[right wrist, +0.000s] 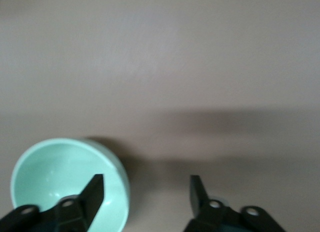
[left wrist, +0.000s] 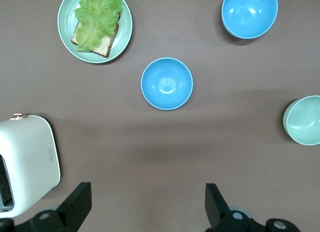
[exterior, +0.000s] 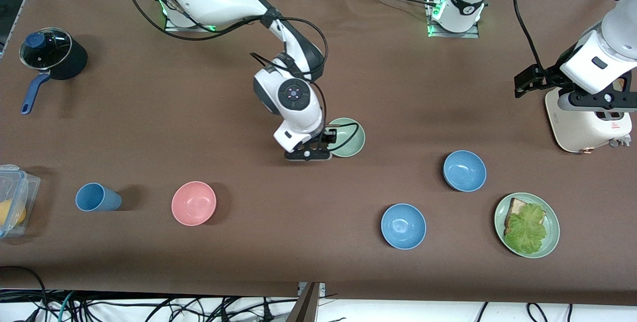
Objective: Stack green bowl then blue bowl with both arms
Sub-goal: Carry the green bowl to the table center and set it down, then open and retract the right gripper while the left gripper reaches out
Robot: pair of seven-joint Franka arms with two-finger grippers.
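Front view: green bowl (exterior: 347,137) mid-tabletop, open right gripper (exterior: 328,139) above and beside it. Keep moving away, avoid clipping the rim.
Left wrist: open left gripper (left wrist: 145,204) waiting near toaster (left wrist: 27,162); nearest blue bowl (left wrist: 166,83) centred for a rim pinch.
Right wrist: both fingers higher than bowl, rim released.

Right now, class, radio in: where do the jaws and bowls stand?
Right gripper jaws open, clear of green bowl rim. Left gripper open, waiting above toaster. Two blue bowls untouched. Nothing in the way.
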